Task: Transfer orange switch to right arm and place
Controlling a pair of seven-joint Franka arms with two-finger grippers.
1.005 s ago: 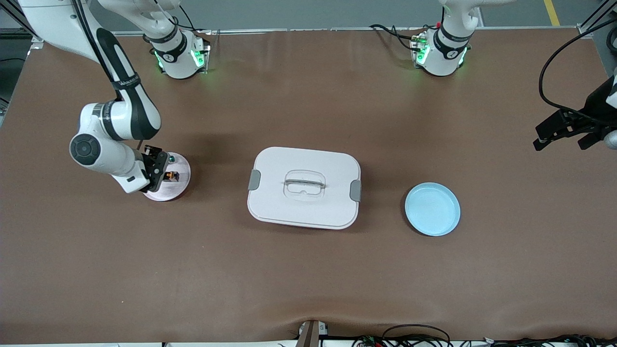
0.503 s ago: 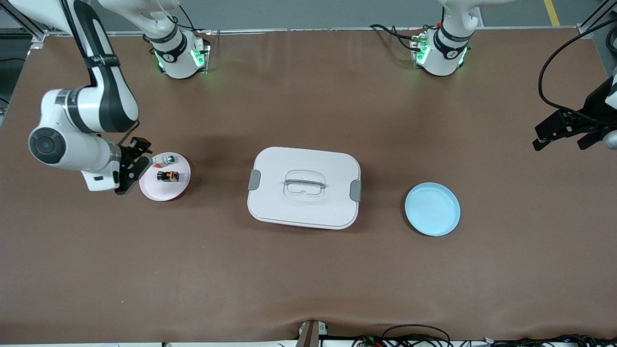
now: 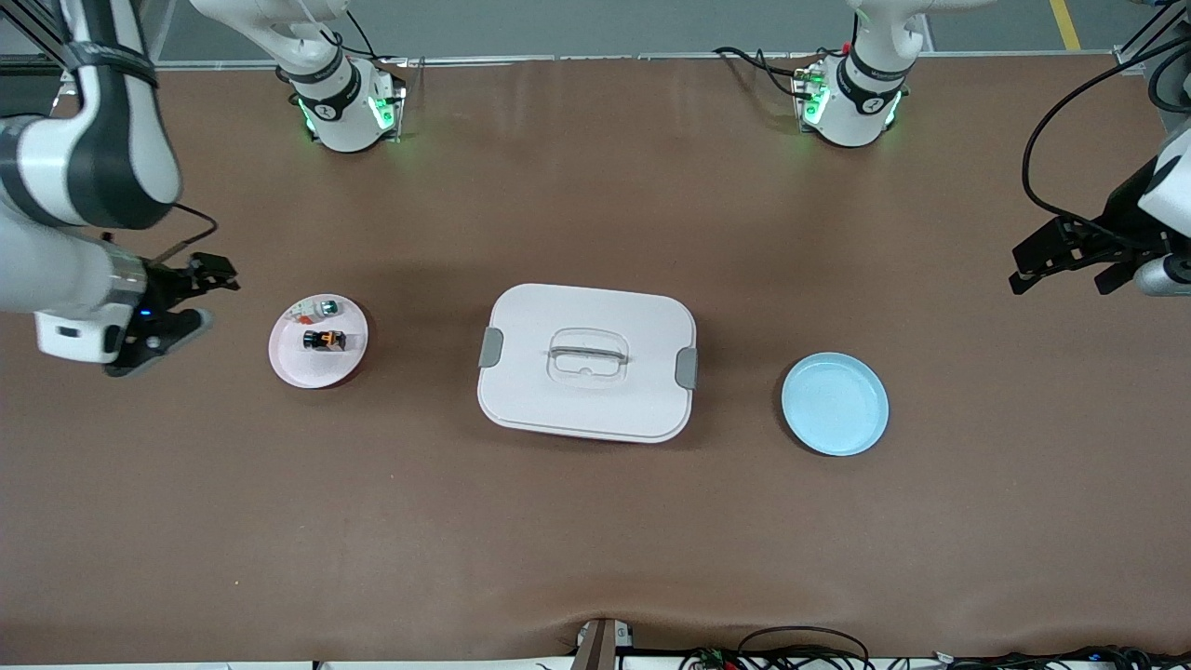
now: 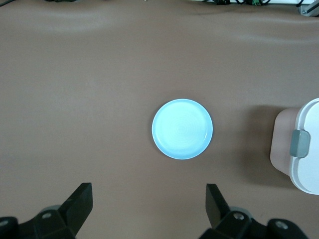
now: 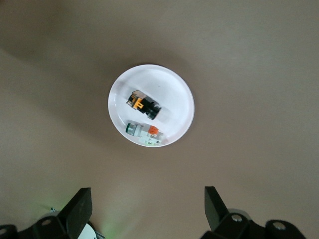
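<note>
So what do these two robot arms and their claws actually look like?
Both arms are glossy white jointed tubes with black bands, on round bases glowing green. The right gripper and the left gripper are black two-finger claws. Black cables loop from each wrist.

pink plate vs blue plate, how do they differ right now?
Colour: the pink plate is pale pink, the blue plate light blue.
Load: the pink plate carries the orange switch and a whitish part with red and green bits; the blue plate is bare.
Place: the pink plate lies toward the right arm's end of the table, the blue plate toward the left arm's end, with the white lidded box between them.
Shared: both are round, shallow, flat on the table.
</note>
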